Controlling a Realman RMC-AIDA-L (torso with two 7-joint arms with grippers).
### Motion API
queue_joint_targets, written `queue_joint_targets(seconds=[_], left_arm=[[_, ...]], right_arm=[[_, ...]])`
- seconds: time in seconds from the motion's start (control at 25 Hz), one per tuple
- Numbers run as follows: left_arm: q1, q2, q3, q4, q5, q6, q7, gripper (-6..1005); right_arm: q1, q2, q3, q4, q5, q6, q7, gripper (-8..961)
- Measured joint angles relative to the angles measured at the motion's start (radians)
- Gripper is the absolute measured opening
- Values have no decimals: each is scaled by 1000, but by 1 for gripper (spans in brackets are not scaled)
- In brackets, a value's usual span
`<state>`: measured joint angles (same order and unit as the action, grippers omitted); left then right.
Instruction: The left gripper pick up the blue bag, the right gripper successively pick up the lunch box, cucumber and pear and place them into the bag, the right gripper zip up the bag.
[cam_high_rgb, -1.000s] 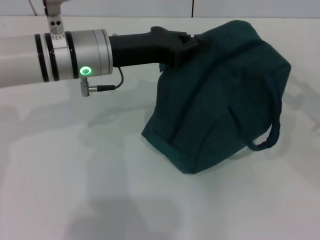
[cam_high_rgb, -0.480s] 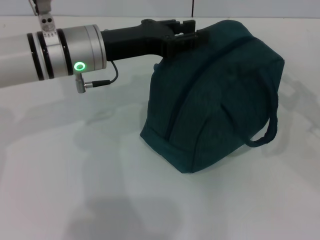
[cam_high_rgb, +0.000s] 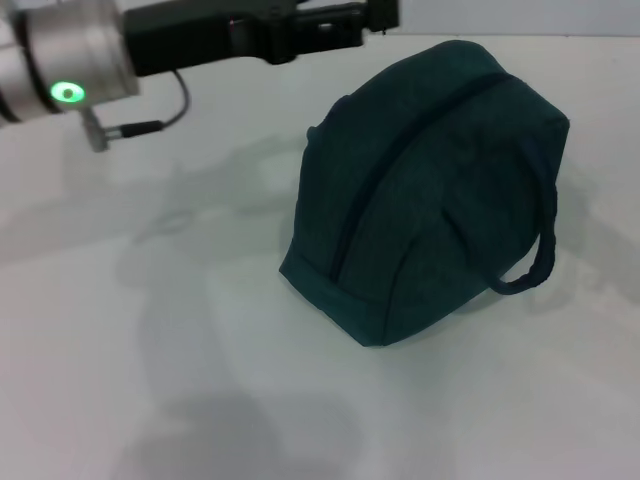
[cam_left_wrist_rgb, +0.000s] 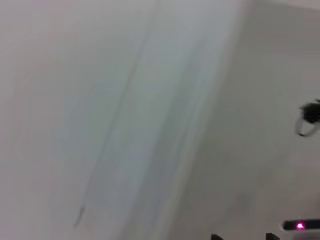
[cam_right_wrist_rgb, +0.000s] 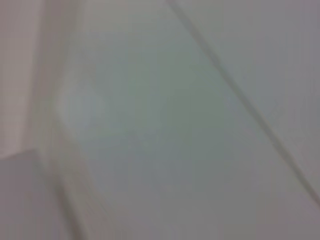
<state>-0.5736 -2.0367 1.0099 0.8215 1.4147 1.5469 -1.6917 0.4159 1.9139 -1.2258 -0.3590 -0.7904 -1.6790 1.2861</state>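
Your left gripper (cam_high_rgb: 385, 15) hangs just above and behind the bag (cam_high_rgb: 430, 190), touching nothing; its fingers are opening. The bag sits zipped on the table (cam_high_rgb: 150, 350), so the task looks finished: you need only park the arm.

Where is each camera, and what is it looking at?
Head view: on the robot's head, looking down at the blue bag on the white table; the left gripper shows at the top.
Left wrist view: on the left wrist, facing a blurred pale surface.
Right wrist view: on the right wrist, blurred pale surfaces only; no robot parts.
Shared: both wrist views show mostly pale surfaces.
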Motion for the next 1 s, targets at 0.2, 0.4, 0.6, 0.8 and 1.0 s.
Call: queue_joint_targets(seconds=[0.2,0.4,0.6,0.8,1.0], left_arm=[[18,49,-23,-2,0,116,19,881],[88,61,-65,-5,4,221,130,881],[185,55,-66,-18,34,258,305,881],[238,45,-61,-77,66,291,413,881],[236,32,-56,-94,188,354,456,881]], right_arm=[[15,8,-1,-77,-124,-43,-62,886],[35,53,-4,-184,-319,-68,-146,886],[45,88,-2,-284,-499,-56,-145,885],[62,98,-8,-293,-571,-60,-146,885],[60,99,-24,-270,-576,-54,-152,885]])
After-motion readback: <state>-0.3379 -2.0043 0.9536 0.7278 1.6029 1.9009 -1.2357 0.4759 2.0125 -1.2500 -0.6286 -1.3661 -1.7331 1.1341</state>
